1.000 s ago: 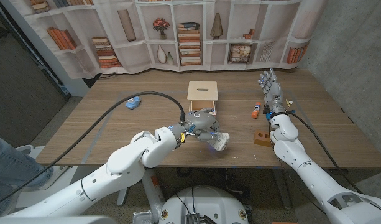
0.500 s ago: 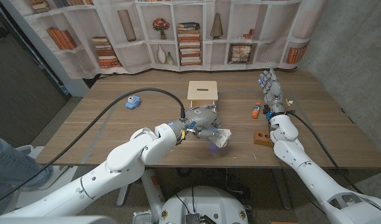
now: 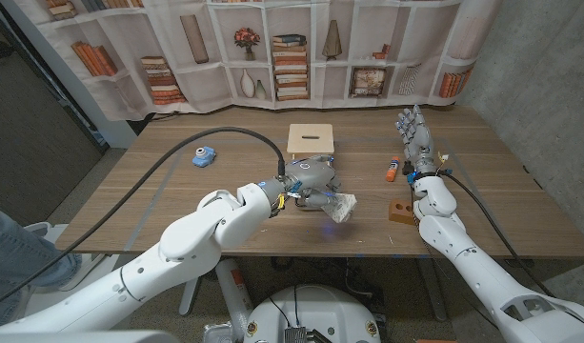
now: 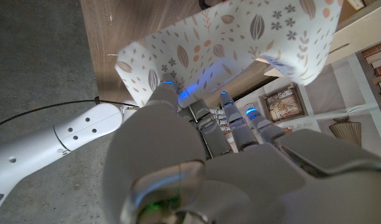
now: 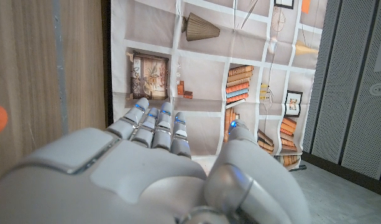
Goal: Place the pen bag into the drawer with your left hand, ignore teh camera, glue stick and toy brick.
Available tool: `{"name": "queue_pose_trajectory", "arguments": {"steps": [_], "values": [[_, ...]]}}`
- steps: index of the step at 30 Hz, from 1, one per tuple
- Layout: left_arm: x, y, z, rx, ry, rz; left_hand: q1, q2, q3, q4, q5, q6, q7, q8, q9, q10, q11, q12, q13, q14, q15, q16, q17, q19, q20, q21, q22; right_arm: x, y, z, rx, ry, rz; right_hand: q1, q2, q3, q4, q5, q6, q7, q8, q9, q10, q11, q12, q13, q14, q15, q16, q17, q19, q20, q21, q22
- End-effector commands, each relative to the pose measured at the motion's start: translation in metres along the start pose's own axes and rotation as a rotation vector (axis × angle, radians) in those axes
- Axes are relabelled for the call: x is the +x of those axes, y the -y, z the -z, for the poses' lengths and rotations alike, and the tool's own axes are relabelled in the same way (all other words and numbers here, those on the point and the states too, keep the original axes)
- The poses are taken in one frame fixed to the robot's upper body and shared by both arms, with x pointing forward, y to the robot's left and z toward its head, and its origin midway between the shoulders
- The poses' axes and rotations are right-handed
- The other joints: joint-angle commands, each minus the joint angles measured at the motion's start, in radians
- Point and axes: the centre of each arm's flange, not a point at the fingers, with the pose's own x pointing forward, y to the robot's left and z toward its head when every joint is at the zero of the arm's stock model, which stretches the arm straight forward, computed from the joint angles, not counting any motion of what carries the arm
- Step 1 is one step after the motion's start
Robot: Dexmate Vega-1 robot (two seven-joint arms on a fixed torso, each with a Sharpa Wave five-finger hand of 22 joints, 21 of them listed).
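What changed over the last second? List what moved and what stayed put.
The left hand, holding the pen bag, carried it slightly up the picture, toward the wooden drawer. The right hand, glue stick, toy brick and blue camera stayed where they were.

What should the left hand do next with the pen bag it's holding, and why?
Probably carry the pen bag a little farther toward the back of the table, to the wooden drawer. The left hand already grips the bag, lifted off the table, and the drawer sits just beyond the hand. The right hand waits off to the side, so the way looks free.
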Motion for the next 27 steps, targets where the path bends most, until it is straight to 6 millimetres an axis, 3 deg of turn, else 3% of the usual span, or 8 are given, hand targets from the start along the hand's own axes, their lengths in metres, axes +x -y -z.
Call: {"name": "queue_pose_trajectory", "arguments": {"steps": [1, 27], "values": [[-0.012, -0.010, 0.009, -0.012, -0.026, -0.035, 0.003, -0.005, 0.002, 0.006, -0.001, 0.012, -0.002, 0.006, 0.005, 0.009, -0.001, -0.002, 0.002, 0.010, -0.140, -0.003, 0.003, 0.007, -0.005, -0.001, 0.003, -0.002, 0.000, 0.004, -0.003, -0.011, -0.002, 0.007, 0.003, 0.003, -0.007, 0.002, 0.009, 0.000, -0.004, 0.003, 0.009, 0.000, -0.001, 0.004, 0.008, 0.001, -0.004, 0.005, 0.010, -0.001, -0.004, 0.002], [-0.010, -0.017, 0.036, -0.017, -0.110, -0.088, 0.004, -0.007, 0.003, 0.008, 0.000, 0.010, -0.004, 0.003, 0.005, 0.011, -0.001, -0.009, 0.006, 0.014, -0.143, -0.004, 0.003, 0.011, 0.005, -0.002, 0.003, 0.001, -0.003, 0.008, -0.008, -0.022, 0.001, 0.006, 0.003, 0.002, -0.008, 0.002, 0.010, 0.001, -0.004, 0.003, 0.010, -0.001, -0.001, 0.005, 0.008, 0.001, -0.004, 0.005, 0.012, -0.001, -0.008, 0.003]]}}
